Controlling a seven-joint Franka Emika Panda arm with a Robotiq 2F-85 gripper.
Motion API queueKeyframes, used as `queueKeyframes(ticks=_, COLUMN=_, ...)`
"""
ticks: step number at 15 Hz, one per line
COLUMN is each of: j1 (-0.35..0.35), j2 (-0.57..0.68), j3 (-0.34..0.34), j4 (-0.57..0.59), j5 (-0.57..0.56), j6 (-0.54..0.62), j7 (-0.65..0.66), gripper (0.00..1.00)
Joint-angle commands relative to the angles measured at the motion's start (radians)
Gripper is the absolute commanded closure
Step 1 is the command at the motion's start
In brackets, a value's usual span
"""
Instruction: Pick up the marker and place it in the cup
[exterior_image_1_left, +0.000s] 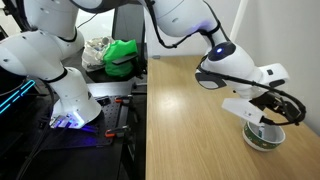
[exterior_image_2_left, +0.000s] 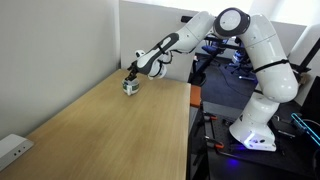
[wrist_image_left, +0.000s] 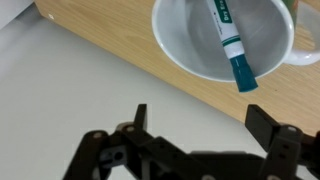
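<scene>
- Gripper (wrist_image_left: 200, 112) nearest my wrist camera, along the bottom of the frame: its two dark fingers (wrist_image_left: 141, 112) stand wide apart with nothing between them.
- Beyond it, at the top of the wrist view, I see the cup (wrist_image_left: 170, 45), white inside, with its handle poking out at the right edge of the frame.
- I see the marker (wrist_image_left: 228, 40) lying inside the cup, slanted. Its dark teal end leans on the lower rim and sticks out a little over it, and its pale body with green print runs up out of the frame.
- The cup sits on the wooden bench (wrist_image_left: 110, 45), which crosses the wrist view as a diagonal band. A pale surface fills the lower left.
- In both exterior views the gripper (exterior_image_1_left: 265, 118) (exterior_image_2_left: 131, 76) hangs just above the cup (exterior_image_1_left: 262, 137) (exterior_image_2_left: 130, 88), not touching it as far as I can tell.
- In an exterior view the cup is near the far corner of the bench (exterior_image_2_left: 110, 130), close to the wall.
</scene>
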Motion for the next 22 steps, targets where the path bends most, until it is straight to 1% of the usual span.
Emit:
queueKeyframes(ticks=1, j1=-0.034, j2=-0.06, j3=0.034, j4=-0.047, j5=-0.022, j6=0.0, j7=0.031, gripper=0.0)
queueKeyframes(ticks=2, j1=-0.045, j2=-0.074, j3=0.048, j4=-0.061, j5=-0.024, j6=0.0, j7=0.031, gripper=0.0)
queueKeyframes(ticks=5, j1=-0.1, j2=-0.127, j3=0.117, j4=-0.134, j5=-0.033, j6=0.0, j7=0.027, gripper=0.0)
queueKeyframes(ticks=8, j1=-0.162, j2=-0.194, j3=0.189, j4=-0.256, j5=-0.022, j6=0.0, j7=0.016, gripper=0.0)
queueKeyframes(ticks=9, j1=-0.172, j2=-0.218, j3=0.2, j4=-0.293, j5=-0.011, j6=0.0, j7=0.015, gripper=0.0)
queueKeyframes(ticks=13, j1=-0.267, j2=-0.289, j3=0.3, j4=-0.42, j5=-0.02, j6=-0.01, j7=0.017, gripper=0.0)
queueKeyframes(ticks=15, j1=-0.318, j2=-0.314, j3=0.351, j4=-0.468, j5=-0.028, j6=-0.013, j7=0.018, gripper=0.0)
queueKeyframes(ticks=20, j1=-0.411, j2=-0.401, j3=0.447, j4=-0.581, j5=-0.027, j6=-0.041, j7=0.011, gripper=0.0)
queueKeyframes(ticks=22, j1=-0.474, j2=-0.408, j3=0.509, j4=-0.608, j5=-0.054, j6=-0.049, j7=0.013, gripper=0.0)
